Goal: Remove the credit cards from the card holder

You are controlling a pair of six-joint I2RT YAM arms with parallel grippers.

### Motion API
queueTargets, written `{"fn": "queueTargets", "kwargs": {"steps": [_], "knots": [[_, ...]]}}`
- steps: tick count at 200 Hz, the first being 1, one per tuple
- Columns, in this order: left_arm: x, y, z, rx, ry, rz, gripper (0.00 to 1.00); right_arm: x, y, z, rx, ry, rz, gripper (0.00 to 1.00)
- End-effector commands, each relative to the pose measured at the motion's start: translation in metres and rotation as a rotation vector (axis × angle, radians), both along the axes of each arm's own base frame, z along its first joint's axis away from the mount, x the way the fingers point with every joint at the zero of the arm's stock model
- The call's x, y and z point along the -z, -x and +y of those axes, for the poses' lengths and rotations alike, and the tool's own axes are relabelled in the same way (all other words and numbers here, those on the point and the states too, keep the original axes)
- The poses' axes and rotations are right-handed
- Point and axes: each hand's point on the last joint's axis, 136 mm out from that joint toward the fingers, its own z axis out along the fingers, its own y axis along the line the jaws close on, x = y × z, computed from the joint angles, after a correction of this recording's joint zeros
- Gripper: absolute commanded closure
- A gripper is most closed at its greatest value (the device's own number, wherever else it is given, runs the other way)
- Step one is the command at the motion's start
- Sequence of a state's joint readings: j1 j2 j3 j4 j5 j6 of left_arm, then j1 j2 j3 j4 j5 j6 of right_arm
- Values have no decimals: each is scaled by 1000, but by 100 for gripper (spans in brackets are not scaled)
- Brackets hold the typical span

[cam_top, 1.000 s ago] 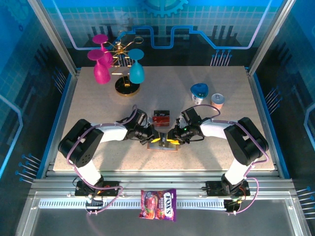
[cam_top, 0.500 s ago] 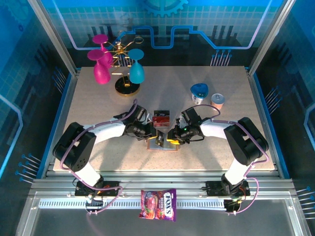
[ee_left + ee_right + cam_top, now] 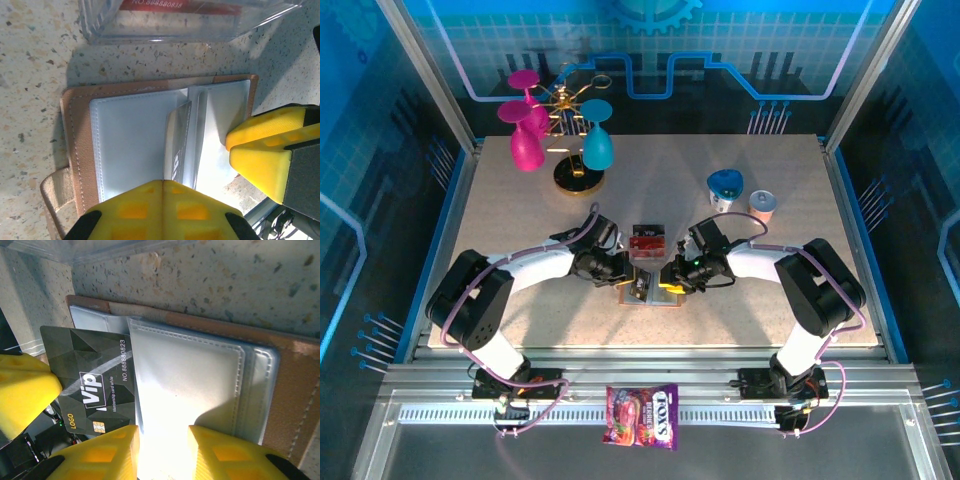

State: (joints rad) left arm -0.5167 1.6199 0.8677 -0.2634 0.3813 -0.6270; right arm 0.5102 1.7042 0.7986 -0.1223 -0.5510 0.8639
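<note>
Brown leather card holder (image 3: 292, 385) lies open on the speckled table (image 3: 520, 230), and the left gripper (image 3: 163, 190) is pinched tight on a black VIP card (image 3: 95, 385) sticking halfway out of its grey pocket, while the right gripper (image 3: 162, 442) sits over the other page, fingers narrowly apart.
</note>
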Motion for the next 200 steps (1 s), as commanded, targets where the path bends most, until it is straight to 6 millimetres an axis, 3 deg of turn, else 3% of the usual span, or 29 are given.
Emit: {"fn": "queueTargets", "kwargs": {"steps": [1,81,200], "knots": [[-7,-1,0,-4,14,-11,91,4,5,-3,-7,25,17,67],[-5,6,-23,39,23,0,85,5,7,-4,-6,26,20,67],[-6,6,-22,45,-21,44,87,5,7,-6,-2,24,15,67]]}}
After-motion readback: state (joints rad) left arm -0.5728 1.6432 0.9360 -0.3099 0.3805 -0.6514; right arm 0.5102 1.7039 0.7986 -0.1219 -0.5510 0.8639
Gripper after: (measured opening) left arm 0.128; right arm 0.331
